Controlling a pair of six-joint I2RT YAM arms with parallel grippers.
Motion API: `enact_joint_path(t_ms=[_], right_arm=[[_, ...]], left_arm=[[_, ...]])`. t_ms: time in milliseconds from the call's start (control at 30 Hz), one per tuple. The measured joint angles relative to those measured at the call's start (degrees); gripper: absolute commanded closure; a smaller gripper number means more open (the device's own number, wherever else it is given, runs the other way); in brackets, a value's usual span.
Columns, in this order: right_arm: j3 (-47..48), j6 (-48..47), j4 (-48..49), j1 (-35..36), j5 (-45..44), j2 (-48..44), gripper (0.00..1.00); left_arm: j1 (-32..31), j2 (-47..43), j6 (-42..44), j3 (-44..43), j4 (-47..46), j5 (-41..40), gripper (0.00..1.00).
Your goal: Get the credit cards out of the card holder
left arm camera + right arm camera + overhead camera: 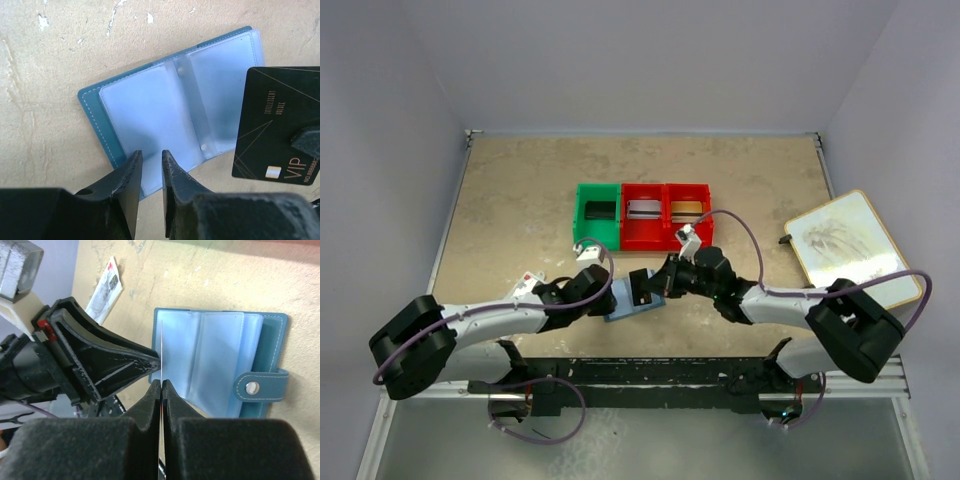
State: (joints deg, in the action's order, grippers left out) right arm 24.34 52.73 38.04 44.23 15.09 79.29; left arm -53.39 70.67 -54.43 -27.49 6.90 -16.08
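The card holder (165,115) lies open on the table, its light blue sleeves facing up, also seen in the right wrist view (225,365) and from above (632,306). My left gripper (151,155) has its jaws a narrow gap apart, with the tips down on the holder's near edge and nothing pinched between them. My right gripper (162,382) is shut on a dark credit card (277,130) marked VIP, held clear of the holder above its right half. That card shows edge-on (162,350) in the right wrist view. In the top view both grippers meet over the holder.
Behind the holder stand a green bin (597,212) and two red bins (642,232) that hold a silver card (643,210) and a gold card (686,208). A white board (850,245) lies at the right. A white packet with red marks (106,290) lies to the left.
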Motion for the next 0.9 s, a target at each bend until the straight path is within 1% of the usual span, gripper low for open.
enact_joint_path(t_ms=[133, 267, 333, 467, 567, 633, 700, 767, 900], right_arm=[[-0.5, -3.4, 0.9, 0.0, -0.4, -0.5, 1.00], [-1.2, -5.9, 4.5, 0.0, 0.2, -0.5, 1.00], [-2.1, -7.2, 6.0, 0.0, 0.5, -0.8, 1.00], [-3.7, -11.1, 6.5, 0.9, 0.0, -3.3, 1.00], [-4.4, -15.6, 6.5, 3.4, -2.3, -6.8, 1.00], [-4.5, -19.4, 6.8, 6.2, -4.1, -9.5, 1.00], [-4.5, -22.8, 7.3, 8.5, -5.6, -11.7, 1.00], [-4.7, -26.7, 8.0, 10.3, -6.8, -13.8, 1.00], [-5.4, -32.6, 8.2, 11.3, -7.9, -16.6, 1.00]], left_arm=[[0.0, -1.6, 0.1, -0.2, 1.9, -0.8, 0.72], [0.0, -3.0, 0.5, -1.8, 4.4, -1.9, 0.66], [0.0, -3.8, 1.1, -3.1, 6.1, -2.8, 0.58], [0.0, -6.0, 2.6, -6.5, 10.8, -6.4, 0.36], [0.1, -7.2, 4.1, -9.8, 15.4, -10.0, 0.26], [0.9, -7.8, 5.5, -12.5, 18.4, -12.1, 0.23], [3.1, -8.2, 7.4, -15.0, 20.4, -13.4, 0.22], [7.1, -8.4, 9.4, -16.7, 22.1, -13.8, 0.21], [15.5, -8.5, 12.4, -19.4, 26.1, -14.5, 0.13]])
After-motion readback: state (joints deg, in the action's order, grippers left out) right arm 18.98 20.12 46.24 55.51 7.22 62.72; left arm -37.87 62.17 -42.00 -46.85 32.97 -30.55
